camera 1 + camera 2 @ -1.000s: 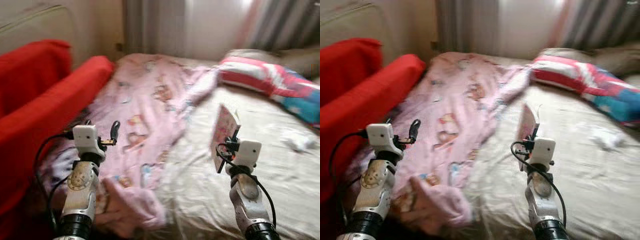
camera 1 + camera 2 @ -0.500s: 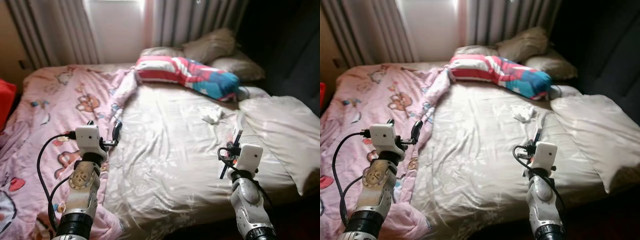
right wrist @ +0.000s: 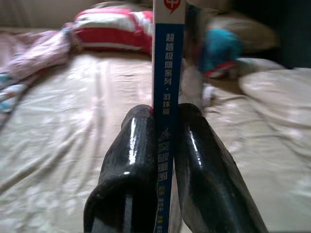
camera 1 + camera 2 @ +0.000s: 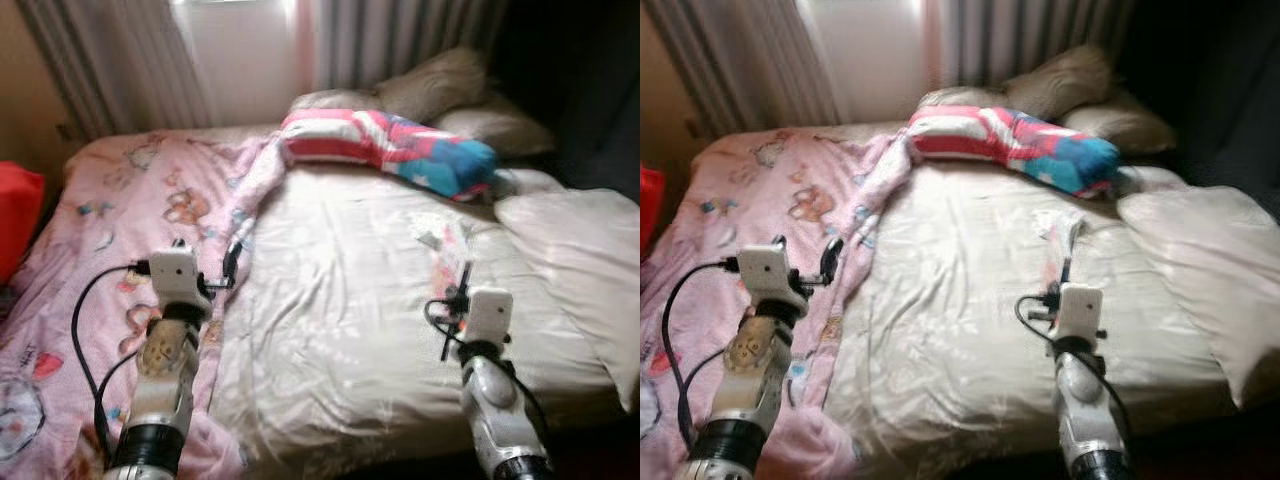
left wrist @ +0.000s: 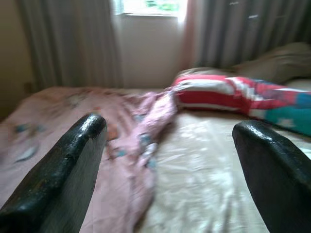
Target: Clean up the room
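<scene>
The thin book (image 3: 167, 73) has a blue spine reading "超越极限系列" (then "羽球篇").

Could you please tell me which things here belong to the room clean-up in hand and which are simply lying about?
Job in hand:
- thin book, clamped edge-on in the right pincer
- crumpled white tissue on the sheet
- left pincer, open

Lying about:
- pink cartoon blanket
- striped pillow
- beige pillows
- curtains

Book's (image 3: 167, 73) top cut off by frame edge; small white scrap (image 4: 428, 232) on bed blurred.
</scene>
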